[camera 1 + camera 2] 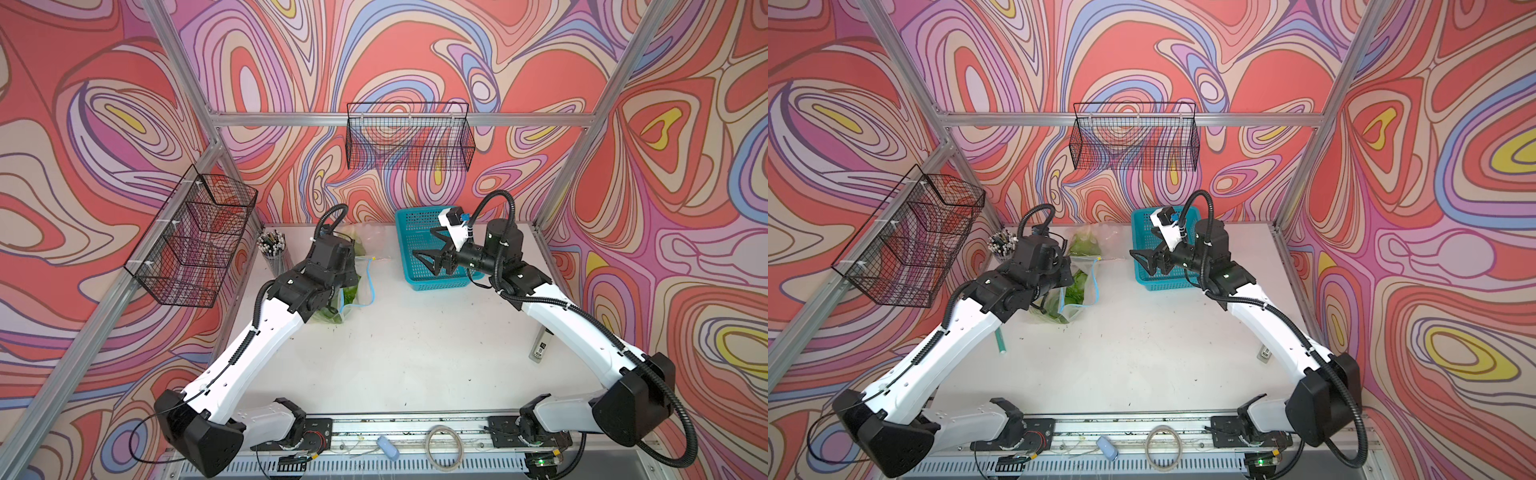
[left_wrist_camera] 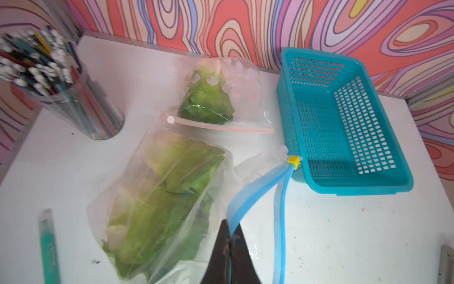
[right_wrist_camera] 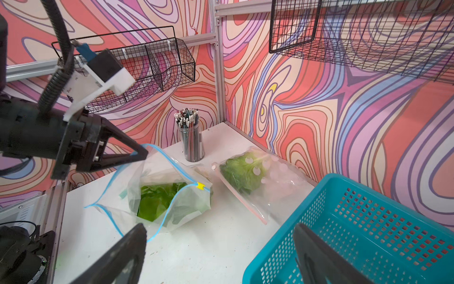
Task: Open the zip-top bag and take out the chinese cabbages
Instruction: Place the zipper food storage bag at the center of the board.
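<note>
Since the yellow slider [image 3: 201,186] sits at 1 end of the blue zip, the zip-top bag [image 3: 194,204] is already open. The chinese cabbages [image 3: 157,201] lie inside it, and none is out yet; how many heads it holds I cannot count surely.

The bag rests on the white table [image 3: 196,260] near its left edge, toward the far left corner. The left gripper [image 3: 143,153] is clenched on the upper blue rim and holds it raised, I think so that the mouth gapes for the other arm. The right gripper [image 3: 218,230] hangs released, grasping nothing. It faces this mouth from over the teal basket [image 3: 275,248], which probably must receive the heads.

At the far edge a 2nd bag with red zip [image 3: 270,191] lies closed with 1 more cabbage. A cup of pencils [image 3: 191,145] stands in the far left corner.
</note>
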`<state>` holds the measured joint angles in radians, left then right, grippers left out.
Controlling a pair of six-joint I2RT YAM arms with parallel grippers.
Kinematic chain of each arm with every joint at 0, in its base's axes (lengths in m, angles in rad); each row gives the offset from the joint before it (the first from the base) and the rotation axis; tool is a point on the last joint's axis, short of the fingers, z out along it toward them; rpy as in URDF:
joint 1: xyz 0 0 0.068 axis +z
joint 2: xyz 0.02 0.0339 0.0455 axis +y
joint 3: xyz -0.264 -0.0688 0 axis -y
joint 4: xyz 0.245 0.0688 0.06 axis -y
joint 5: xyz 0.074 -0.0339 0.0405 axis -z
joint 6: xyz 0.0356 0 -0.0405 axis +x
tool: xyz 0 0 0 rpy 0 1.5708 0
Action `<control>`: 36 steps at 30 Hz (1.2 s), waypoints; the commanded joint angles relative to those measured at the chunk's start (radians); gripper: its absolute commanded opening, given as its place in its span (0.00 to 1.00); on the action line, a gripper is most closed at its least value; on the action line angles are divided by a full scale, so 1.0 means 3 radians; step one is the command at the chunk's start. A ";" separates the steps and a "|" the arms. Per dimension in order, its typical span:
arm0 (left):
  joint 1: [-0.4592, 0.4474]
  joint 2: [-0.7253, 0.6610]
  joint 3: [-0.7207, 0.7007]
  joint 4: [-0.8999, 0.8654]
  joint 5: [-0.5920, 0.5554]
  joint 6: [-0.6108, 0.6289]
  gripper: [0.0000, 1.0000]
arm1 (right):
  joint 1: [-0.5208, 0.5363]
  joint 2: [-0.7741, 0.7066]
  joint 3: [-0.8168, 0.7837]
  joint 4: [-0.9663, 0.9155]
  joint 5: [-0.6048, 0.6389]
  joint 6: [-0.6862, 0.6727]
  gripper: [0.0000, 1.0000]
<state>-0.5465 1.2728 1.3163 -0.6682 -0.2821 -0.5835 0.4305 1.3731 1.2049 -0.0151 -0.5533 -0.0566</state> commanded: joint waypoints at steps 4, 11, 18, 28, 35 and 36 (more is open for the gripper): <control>-0.0164 0.0303 0.0005 0.0358 0.0112 -0.0406 0.00 | -0.0009 0.0082 -0.0320 0.0570 -0.0336 0.0611 0.86; -0.0288 0.0513 -0.0040 0.0540 0.0192 -0.0529 0.00 | 0.0106 0.0486 -0.0721 0.1584 -0.0541 0.1716 0.64; -0.0311 0.0721 -0.0128 0.0761 0.0445 -0.0661 0.00 | 0.0201 0.0651 -0.0905 0.1612 -0.0273 0.1863 0.58; -0.0316 0.0697 -0.0147 0.0809 0.0587 -0.0595 0.48 | 0.0201 0.0915 -0.0930 0.1542 -0.0119 0.2174 0.76; -0.0311 0.0423 -0.0083 0.0671 0.0464 -0.0331 0.63 | 0.0208 0.1008 -0.1014 0.1785 -0.0129 0.2370 0.82; -0.0311 0.0385 -0.0061 0.0618 0.0425 -0.0271 0.64 | 0.0211 0.1026 -0.1009 0.1803 -0.0134 0.2387 0.83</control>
<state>-0.6361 1.4452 1.2819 -0.4480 -0.1154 -0.7204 0.4915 1.6669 0.9115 0.4637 -0.5999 0.6167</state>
